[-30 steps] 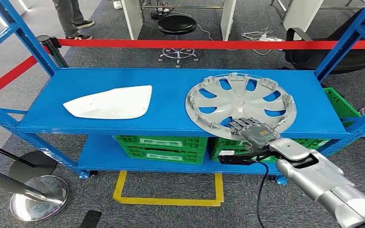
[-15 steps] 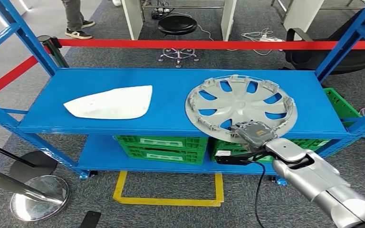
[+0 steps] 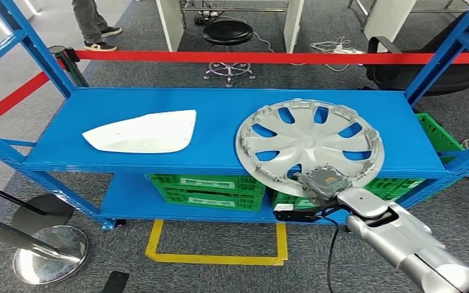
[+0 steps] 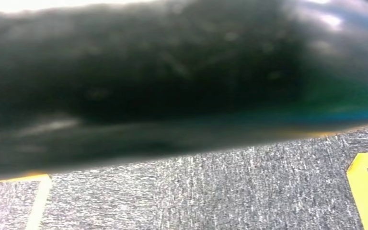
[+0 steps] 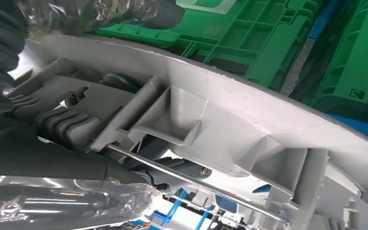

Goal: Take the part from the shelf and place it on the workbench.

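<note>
A round grey wheel cover point(image 3: 310, 141) lies on the right half of the blue shelf point(image 3: 220, 116), its near rim tilted up and hanging over the front edge. My right hand point(image 3: 323, 180) grips that near rim from the front, with its fingers hidden under the cover. In the right wrist view the grey fingers point(image 5: 62, 124) curl around the ribbed inner rim of the wheel cover point(image 5: 230, 115). A white curved panel point(image 3: 141, 132) rests flat on the left half of the shelf, untouched.
Green crates point(image 3: 206, 189) fill the lower shelf, also seen close behind the cover as a green crate point(image 5: 268, 38). Blue uprights point(image 3: 446, 55) frame the rack. Red barrier tape point(image 3: 250, 57), a stool point(image 3: 227, 30) and a person's legs point(image 3: 91, 21) stand behind. A stanchion base point(image 3: 50, 253) sits at front left.
My right hand's fingers went from lying over the rim to hidden beneath it. The wheel cover has slid toward the front edge and its near side has risen.
</note>
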Available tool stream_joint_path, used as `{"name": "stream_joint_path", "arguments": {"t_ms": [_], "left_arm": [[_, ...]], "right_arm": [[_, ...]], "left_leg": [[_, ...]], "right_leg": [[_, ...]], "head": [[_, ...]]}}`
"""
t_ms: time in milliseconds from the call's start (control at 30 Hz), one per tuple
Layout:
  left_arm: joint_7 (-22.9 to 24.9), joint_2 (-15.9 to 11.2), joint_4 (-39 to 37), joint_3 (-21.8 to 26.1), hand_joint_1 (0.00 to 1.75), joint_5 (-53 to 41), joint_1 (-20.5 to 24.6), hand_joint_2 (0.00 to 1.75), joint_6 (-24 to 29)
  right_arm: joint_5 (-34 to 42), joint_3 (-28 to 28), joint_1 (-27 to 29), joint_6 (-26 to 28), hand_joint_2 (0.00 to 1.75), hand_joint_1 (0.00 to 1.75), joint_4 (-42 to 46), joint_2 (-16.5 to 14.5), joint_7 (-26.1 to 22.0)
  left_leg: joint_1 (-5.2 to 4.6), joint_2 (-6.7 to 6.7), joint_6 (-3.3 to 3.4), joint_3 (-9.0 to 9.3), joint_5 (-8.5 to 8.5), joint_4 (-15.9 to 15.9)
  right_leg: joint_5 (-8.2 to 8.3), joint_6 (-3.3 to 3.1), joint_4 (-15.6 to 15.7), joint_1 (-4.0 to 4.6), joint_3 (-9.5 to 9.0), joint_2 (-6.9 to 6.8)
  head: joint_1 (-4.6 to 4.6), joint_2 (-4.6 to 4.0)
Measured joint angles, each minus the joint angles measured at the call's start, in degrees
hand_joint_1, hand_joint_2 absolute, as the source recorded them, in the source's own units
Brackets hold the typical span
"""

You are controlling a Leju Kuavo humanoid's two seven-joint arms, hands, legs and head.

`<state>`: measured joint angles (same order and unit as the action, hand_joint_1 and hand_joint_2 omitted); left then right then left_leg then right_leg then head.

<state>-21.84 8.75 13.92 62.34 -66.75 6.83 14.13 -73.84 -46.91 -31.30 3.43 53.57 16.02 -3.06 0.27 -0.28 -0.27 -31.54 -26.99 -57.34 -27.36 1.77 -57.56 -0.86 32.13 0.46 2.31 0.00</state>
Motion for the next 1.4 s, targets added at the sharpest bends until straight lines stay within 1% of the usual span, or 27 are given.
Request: {"name": "stream_joint_path", "arguments": {"t_ms": [767,1067,1200,1400], "left_arm": [[0.0,-0.1,0.0,0.0,0.00,0.4,-0.2,0.00,0.0],[-0.3,-0.1,0.0,0.4,0.00,0.9,-0.6,0.00,0.1],[-0.8,-0.1,0.0,0.9,0.00,1.3,-0.8,0.00,0.1],[-1.2,-0.1,0.0,1.4,0.00,1.5,-1.0,0.00,0.1]], "right_arm": [[-1.8,1.4,1.1,1.4,1.75,1.75,0.5,-0.2,0.4],[-6.1,3.4,3.3,3.4,1.75,1.75,4.4,-0.2,2.9],[-9.5,4.7,5.2,4.4,1.75,1.75,7.8,-0.1,4.2],[-12.6,6.6,8.0,4.9,1.75,1.75,13.3,0.2,4.4]], "left_leg": [[0.00,0.00,0.00,0.03,0.01,0.0],[0.00,0.00,0.00,-0.04,0.01,0.0],[0.00,-0.01,0.00,-0.13,0.00,0.0],[0.00,-0.01,0.00,-0.34,0.00,0.0]], "right_leg": [[0.00,0.01,0.0,0.00,-0.06,-0.02],[0.00,0.00,0.0,0.00,0.02,-0.02],[0.00,0.00,0.0,0.00,0.14,0.00],[0.00,0.00,0.0,0.00,0.36,0.00]], "head": [[-0.01,0.00],[-0.01,0.00],[-0.01,0.00],[0.00,0.00]]}}
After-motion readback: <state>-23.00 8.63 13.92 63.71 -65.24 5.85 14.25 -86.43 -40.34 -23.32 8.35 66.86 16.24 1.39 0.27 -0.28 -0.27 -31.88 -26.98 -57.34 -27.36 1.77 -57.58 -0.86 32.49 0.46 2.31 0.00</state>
